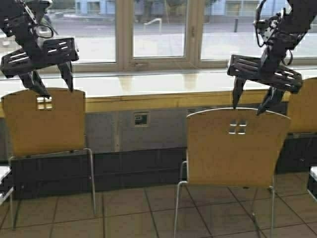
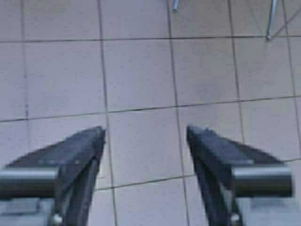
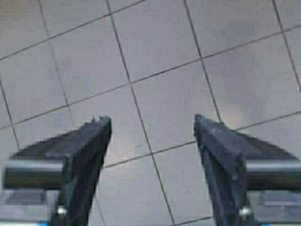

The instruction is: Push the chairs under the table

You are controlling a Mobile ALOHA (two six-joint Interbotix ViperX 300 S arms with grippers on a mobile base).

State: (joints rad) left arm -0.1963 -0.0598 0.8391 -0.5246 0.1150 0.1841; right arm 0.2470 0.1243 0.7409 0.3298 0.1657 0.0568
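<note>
Nearest the high camera stands the right-hand chair, its curved light-brown back turned toward the robot, four small square cut-outs near the top and thin grey legs on the tiled floor; it sits back from the worktop, not tucked under. The right claw hangs just over this chair's top edge with its dark fingers spread, tips pointing down at or just above the rim (whether they touch cannot be told). The left-hand chair stands closer to the worktop, its back rising in front of and just above the thick yellowish front edge. The left claw is over that backrest's top edge, fingers likewise spread. Both wrist views look straight down at grey floor tiles between the open fingers; the left wrist view also catches two metal chair legs. A third chair shows partly at the far right, beneath the windows.
</note>
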